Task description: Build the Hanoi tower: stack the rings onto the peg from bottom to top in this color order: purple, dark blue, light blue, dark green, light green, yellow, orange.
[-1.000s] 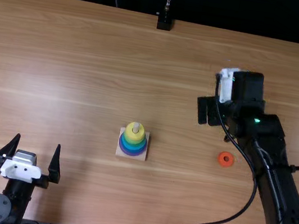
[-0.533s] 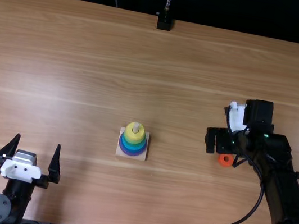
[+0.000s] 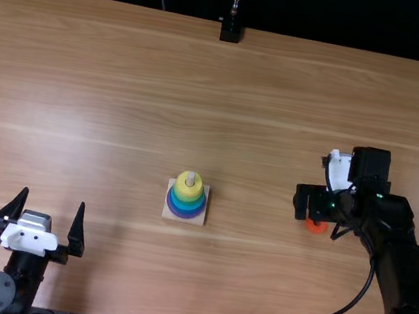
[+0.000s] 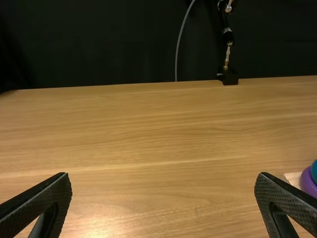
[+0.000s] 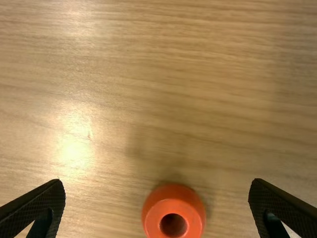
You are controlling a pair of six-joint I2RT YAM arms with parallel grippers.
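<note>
My left gripper (image 3: 55,198) stands open and empty at the near left; the left wrist view shows the gripper (image 4: 163,176) spread wide. Above the orange ring (image 3: 316,226), my right gripper (image 3: 312,203) partly covers it. In the right wrist view the ring (image 5: 192,210) lies flat, hole up, between the spread fingers of the gripper (image 5: 157,181), untouched. On the square wooden base (image 3: 199,220), the peg (image 3: 190,175) pokes out of the stack, which has a yellow ring (image 3: 188,191) on top, green and blue below and purple lowest. The purple ring (image 4: 308,182) shows partly in the left wrist view.
A black stand (image 3: 230,31) stands at the table's far edge. The right arm's black cable (image 3: 328,313) loops over the near right part of the table (image 3: 254,276). The stack lies between the two arms.
My right gripper has come from farther back toward the near side and slightly right, ending over the orange ring. The left arm and the stack have stayed still.
</note>
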